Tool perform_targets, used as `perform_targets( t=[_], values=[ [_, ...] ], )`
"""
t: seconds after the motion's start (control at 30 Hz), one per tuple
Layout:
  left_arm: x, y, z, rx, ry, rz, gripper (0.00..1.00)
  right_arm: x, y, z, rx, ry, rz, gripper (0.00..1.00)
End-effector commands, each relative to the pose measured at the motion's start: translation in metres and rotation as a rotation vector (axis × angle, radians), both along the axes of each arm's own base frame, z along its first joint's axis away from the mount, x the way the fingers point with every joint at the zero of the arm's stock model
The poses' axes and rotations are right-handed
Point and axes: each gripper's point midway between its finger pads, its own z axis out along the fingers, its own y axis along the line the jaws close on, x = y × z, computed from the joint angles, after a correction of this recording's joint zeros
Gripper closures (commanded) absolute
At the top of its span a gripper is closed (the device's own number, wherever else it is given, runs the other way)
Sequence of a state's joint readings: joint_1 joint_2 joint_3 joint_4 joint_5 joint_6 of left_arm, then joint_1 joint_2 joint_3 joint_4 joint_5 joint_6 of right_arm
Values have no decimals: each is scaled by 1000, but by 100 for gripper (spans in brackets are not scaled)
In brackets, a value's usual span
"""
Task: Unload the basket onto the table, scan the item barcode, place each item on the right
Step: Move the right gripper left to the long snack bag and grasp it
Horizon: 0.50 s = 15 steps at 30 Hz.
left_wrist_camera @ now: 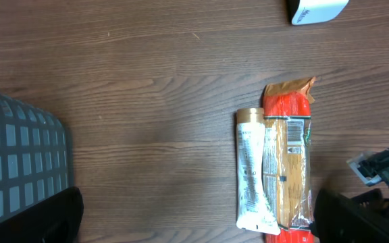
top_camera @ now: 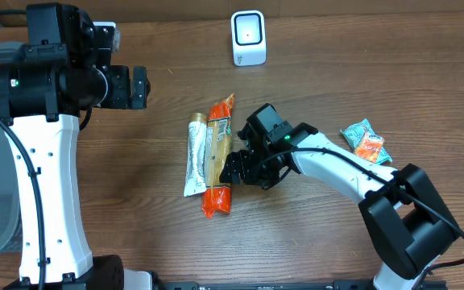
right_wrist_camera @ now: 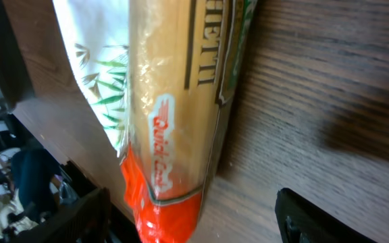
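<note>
Spaghetti pack between spread right gripper jaws, apparently loose; left gripper spread wide.

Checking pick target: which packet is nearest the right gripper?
The orange-ended spaghetti pack, right at the right gripper; white tube lies beyond it, teal-orange sachets farther off.

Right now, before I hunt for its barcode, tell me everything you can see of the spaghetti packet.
The spaghetti packet is a long, narrow plastic pack: orange-red at both ends, a clear middle showing pale pasta, a white-and-green printed label. It lies flat on the wooden table, one long side against a white tube. The right gripper is open, the pack's robot-side part between its fingers, one finger clear of it. A barcode shows on its label in the left wrist view.
</note>
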<state>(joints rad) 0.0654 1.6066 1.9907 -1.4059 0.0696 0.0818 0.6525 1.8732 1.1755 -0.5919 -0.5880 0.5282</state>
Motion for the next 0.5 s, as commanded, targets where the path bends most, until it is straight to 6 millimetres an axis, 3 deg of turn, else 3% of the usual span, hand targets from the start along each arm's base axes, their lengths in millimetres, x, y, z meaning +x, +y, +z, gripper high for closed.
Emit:
perform_targets(
  t=[0.0,0.47],
  values=[
    [1,1,6,10,-21,-7,0,-9,10,-2,33,41,-20,22],
    [1,1,6,10,-21,-7,0,-20,22,-24,-3,39,-112,23]
  ],
)
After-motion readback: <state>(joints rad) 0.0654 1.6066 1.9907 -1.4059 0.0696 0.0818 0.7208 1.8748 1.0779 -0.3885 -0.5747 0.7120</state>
